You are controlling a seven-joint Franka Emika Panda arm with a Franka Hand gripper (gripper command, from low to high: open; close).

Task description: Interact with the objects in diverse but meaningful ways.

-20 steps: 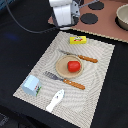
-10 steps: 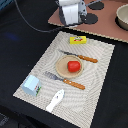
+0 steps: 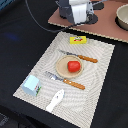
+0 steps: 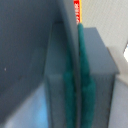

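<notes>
My gripper (image 3: 80, 19) hangs over the brown board at the back. In the wrist view its teal pads (image 4: 88, 90) are pressed onto a thin dark curved edge, the rim of the dark grey frying pan (image 3: 96, 7). On the placemat, the red tomato (image 3: 73, 66) sits on a tan plate. A flat yellow packet (image 3: 78, 40) lies at the mat's far edge and also shows in the wrist view as a red-and-yellow strip, the packet (image 4: 77, 11). The light-blue carton (image 3: 32, 85) and white utensil (image 3: 55, 100) lie near the front.
An orange-handled knife (image 3: 80, 56) and fork (image 3: 65, 80) flank the tan plate (image 3: 61, 69). The brown board (image 3: 107, 27) carries a cream bowl (image 3: 122, 17) at the exterior view's right. The woven placemat (image 3: 95, 95) lies on a black table.
The gripper has drifted slightly toward the exterior view's right along the board. The things on the placemat have not moved.
</notes>
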